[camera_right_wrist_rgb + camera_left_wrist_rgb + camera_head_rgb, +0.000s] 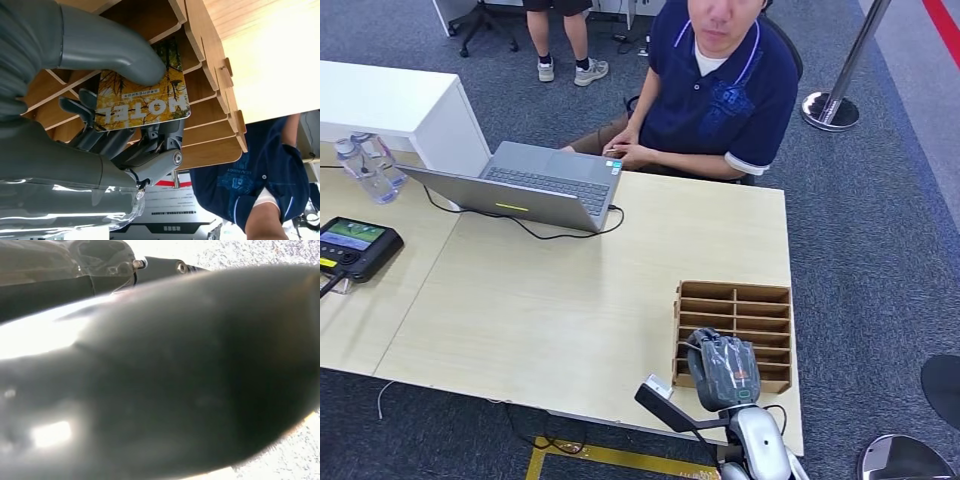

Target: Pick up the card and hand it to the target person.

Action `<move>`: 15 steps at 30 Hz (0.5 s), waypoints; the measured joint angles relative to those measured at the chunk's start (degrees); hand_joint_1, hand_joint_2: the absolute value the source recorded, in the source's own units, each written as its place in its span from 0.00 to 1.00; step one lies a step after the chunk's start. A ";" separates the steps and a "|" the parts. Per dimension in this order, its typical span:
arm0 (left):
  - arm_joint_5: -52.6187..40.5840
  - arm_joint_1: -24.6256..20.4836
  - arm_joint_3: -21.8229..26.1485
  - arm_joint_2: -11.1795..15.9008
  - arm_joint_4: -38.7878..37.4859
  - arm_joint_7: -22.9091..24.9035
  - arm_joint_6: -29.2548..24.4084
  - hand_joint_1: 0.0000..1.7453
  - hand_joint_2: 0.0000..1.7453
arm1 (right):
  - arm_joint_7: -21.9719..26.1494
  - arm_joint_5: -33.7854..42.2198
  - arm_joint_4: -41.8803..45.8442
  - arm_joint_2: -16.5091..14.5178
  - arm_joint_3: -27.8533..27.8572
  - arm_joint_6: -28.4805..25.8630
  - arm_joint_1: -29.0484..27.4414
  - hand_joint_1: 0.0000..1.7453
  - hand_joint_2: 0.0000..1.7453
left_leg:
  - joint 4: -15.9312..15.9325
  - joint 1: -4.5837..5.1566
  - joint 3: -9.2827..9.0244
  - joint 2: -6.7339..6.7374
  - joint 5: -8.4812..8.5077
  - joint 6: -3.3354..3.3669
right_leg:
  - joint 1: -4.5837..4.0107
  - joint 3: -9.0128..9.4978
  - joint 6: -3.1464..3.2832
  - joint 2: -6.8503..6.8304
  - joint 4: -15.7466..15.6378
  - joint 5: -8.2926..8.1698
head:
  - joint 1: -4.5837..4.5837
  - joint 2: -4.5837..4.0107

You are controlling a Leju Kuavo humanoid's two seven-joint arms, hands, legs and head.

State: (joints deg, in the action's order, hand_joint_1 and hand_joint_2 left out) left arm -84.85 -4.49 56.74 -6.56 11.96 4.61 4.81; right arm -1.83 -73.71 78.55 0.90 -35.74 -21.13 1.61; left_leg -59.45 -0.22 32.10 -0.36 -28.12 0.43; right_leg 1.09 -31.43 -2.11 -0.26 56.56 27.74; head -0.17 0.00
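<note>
Right hand (113, 125) pinches the hotel card (141, 97) between thumb and dark fingers, right at the wooden slotted rack (733, 335). Card: yellow autumn foliage print, white "HOTEL" lettering, rounded corners. Seated person (712, 85) in navy polo beyond the rack. Left hand state: cannot tell.

Even, bright indoor light fills the head view; the desk (569, 300) carries only soft, faint shadows and stays sharp, with slight bowing at the edges. The left wrist view is badly blurred, with blown-out white glare. In the right wrist view the card (141, 97) is crisp and the far desktop overexposed.
</note>
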 joint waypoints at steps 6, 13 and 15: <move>0.00 0.00 0.00 0.00 0.00 0.00 0.00 0.00 0.00 | 0.01 0.05 0.00 0.00 0.00 -0.01 0.00 0.99 1.00 | 0.00 0.00 0.00 0.00 0.00 0.00 | 0.00 0.00 0.00 0.00 0.00 0.00 | 0.00 0.00; 0.00 0.00 0.00 0.00 0.00 0.00 0.00 0.00 0.00 | 0.01 0.05 0.00 0.00 0.00 -0.01 0.00 0.99 1.00 | 0.00 0.00 0.00 0.00 0.00 0.00 | 0.00 0.00 0.00 0.00 0.00 0.00 | 0.00 0.00; 0.00 0.00 0.00 0.00 0.00 0.00 0.00 0.00 0.00 | 0.01 0.05 0.00 0.00 0.00 -0.01 0.00 0.99 1.00 | 0.00 0.00 0.00 0.00 0.00 0.00 | 0.00 0.00 0.00 0.00 0.00 0.00 | 0.00 0.00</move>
State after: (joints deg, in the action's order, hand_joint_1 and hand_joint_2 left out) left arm -84.85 -4.49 56.74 -6.56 11.96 4.61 4.81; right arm -1.81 -73.66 78.55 0.90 -35.74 -21.14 1.61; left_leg -59.45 -0.22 32.10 -0.36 -28.12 0.43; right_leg 1.09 -31.43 -2.11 -0.26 56.56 27.74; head -0.17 0.00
